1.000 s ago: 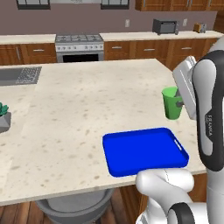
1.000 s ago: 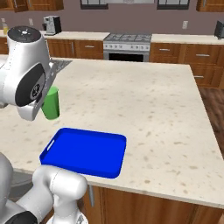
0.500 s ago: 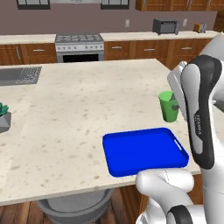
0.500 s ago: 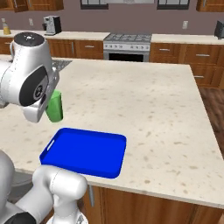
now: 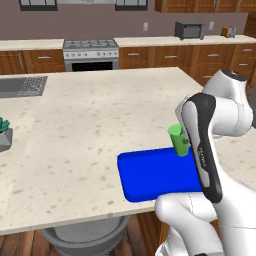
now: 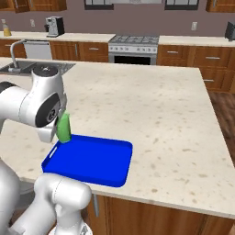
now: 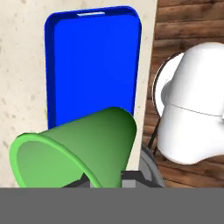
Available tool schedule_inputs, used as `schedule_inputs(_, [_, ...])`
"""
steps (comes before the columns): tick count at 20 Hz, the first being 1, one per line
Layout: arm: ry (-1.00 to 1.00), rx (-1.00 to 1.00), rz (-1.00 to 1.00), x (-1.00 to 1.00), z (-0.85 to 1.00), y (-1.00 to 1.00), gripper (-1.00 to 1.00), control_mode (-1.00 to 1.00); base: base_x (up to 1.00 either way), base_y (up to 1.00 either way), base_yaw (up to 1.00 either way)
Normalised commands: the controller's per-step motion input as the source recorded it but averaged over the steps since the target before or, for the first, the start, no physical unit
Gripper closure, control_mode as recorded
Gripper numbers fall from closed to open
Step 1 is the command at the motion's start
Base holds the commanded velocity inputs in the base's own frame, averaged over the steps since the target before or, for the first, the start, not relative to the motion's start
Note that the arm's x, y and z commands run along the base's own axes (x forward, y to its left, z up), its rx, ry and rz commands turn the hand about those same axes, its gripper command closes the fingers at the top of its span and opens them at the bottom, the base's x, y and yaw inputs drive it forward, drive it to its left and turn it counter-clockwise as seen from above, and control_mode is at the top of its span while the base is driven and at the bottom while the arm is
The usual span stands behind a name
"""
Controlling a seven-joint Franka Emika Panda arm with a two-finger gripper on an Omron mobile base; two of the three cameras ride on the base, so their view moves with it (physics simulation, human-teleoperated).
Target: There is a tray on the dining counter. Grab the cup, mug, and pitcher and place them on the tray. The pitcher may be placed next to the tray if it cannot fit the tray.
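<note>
I have the tool [image 7: 107,181] clamped on the cup [image 6: 64,128], holding it tilted above the near end of the tray [image 6: 92,160] on the desk [image 6: 160,110], positioned for setting down.

The robot's arm [image 5: 212,150] is a chain of smooth, glossy white shells with rounded, bulbous housings at each joint. In the left base view, a dark charcoal band runs along one link, curving over its top and tapering downward, with a small line of pale lettering printed on it, too small to read. In the right base view, the upper joint housing [image 6: 43,103] carries a round dark grey cap with lighter ring markings on its face, and a second dark disc sits on top. The lower body segments [image 6: 59,197] are plain white and rounded.
</note>
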Motion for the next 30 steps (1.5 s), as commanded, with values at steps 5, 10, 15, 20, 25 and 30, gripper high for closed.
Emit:
schedule_inputs(5, [0.04, 0.17, 0.20, 0.46, -0.46, 0.04, 1.00, -1.00, 0.00, 0.00, 0.00])
schedule_inputs(10, [0.11, 0.06, 0.13, 0.35, -0.27, 0.25, 1.00, -1.00, 0.00, 0.00, 0.00])
schedule_inputs(15, [0.18, 0.07, 0.08, 0.37, -0.13, 0.24, 1.00, -1.00, 0.00, 0.00, 0.00])
schedule_inputs(20, [0.10, 0.13, 0.04, 0.47, -0.24, 0.13, 1.00, -1.00, 0.00, 0.00, 0.00])
schedule_inputs(25, [0.02, 0.12, 0.01, 0.30, -0.48, 0.11, 1.00, -1.00, 0.00, 0.00, 0.00])
schedule_inputs(30, [0.00, 0.01, 0.00, 0.27, -0.53, 0.23, 1.00, -1.00, 0.00, 0.00, 0.00])
